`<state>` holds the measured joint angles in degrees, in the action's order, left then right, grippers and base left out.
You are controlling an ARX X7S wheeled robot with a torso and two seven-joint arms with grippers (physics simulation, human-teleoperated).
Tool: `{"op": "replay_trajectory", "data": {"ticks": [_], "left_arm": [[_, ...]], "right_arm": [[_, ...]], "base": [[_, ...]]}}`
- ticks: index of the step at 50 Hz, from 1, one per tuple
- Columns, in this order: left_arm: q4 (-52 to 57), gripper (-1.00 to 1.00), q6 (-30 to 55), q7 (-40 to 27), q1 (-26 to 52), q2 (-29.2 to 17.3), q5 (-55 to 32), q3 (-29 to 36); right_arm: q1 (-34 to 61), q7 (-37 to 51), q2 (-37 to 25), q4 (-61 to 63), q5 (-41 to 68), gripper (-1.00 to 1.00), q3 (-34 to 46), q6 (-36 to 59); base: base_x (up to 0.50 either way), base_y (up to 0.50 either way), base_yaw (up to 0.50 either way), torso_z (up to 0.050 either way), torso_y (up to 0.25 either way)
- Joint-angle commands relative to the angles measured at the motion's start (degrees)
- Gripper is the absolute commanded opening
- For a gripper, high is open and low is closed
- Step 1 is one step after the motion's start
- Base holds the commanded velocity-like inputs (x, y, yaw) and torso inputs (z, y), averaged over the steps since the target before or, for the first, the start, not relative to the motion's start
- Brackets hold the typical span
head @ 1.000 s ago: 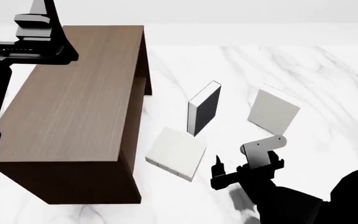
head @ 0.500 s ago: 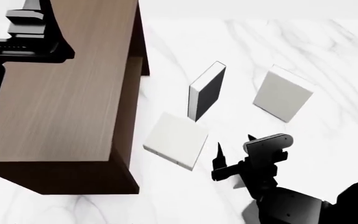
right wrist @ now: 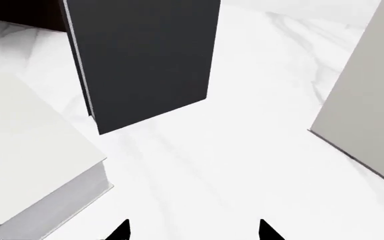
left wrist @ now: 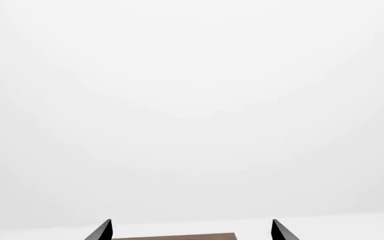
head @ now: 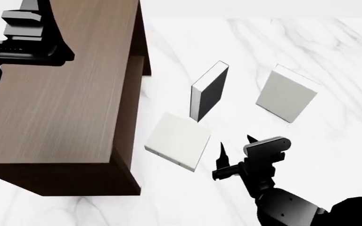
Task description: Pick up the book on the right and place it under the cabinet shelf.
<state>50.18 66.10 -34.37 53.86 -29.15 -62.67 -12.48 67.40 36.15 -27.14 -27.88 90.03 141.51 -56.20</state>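
Observation:
The pale book on the right (head: 286,96) leans tilted on the white marble floor; its grey cover also shows in the right wrist view (right wrist: 369,100). My right gripper (head: 236,143) is open and empty, low over the floor, nearer to me than that book and to its left; its tips show in the right wrist view (right wrist: 193,230). The dark brown cabinet (head: 61,94) stands at the left. A board, apparently the shelf (head: 130,103), shows on its side facing the books. My left gripper (head: 35,30) is open and empty above the cabinet top (left wrist: 178,236).
A black-covered book (head: 209,92) stands upright between the cabinet and the right book, also in the right wrist view (right wrist: 145,55). A second pale book (head: 177,141) lies close to the cabinet, just left of my right gripper, and shows in the right wrist view (right wrist: 25,165).
The head view has dropped closer, so the cabinet and books look larger. My right gripper has edged slightly forward toward the books. The books have not moved.

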Motion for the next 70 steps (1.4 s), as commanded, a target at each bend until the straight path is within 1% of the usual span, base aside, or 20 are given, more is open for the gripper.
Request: {"op": "replay_trajectory", "data": {"ticks": [1, 12, 24, 47, 57, 70], "left_arm": [[0.3, 1.00, -1.2, 0.9, -1.1, -0.3, 0.7, 0.7], [0.8, 1.00, -2.6, 1.9, -2.5, -0.6, 1.0, 0.9], [0.8, 1.00, -3.9, 2.7, -3.8, -1.0, 1.8, 1.3], [0.4, 1.00, -4.6, 2.2, -3.8, -2.4, 1.3, 0.6], [0.1, 1.00, -3.9, 0.6, -1.8, -2.5, -0.4, 0.7], [-0.5, 1.00, -4.8, 1.0, -1.6, -2.7, 0.3, 1.4]], "right_arm": [[-5.4, -6.0, 3.2, -9.4, 5.8, 1.00, -4.5, 3.0], [-10.0, -11.9, 6.6, -18.4, 9.0, 1.00, -7.7, 5.0], [-11.8, -15.3, 9.0, -22.4, 10.4, 1.00, -9.5, 7.0], [-7.3, -12.5, 10.8, -17.1, 6.1, 1.00, -7.7, 9.9], [-4.2, -10.6, 10.0, -10.6, 3.5, 1.00, -6.1, 11.6], [-4.2, -11.3, 11.0, -10.3, 2.4, 1.00, -5.9, 13.2]], "base": [[0.00, 0.00, 0.00, 0.000, 0.000], [0.00, 0.00, 0.01, -0.001, -0.006], [0.01, 0.00, 0.01, -0.004, -0.010], [0.00, 0.00, 0.01, -0.003, -0.007], [0.00, 0.00, 0.01, -0.002, -0.006], [0.00, 0.00, 0.01, -0.002, -0.005]]}}
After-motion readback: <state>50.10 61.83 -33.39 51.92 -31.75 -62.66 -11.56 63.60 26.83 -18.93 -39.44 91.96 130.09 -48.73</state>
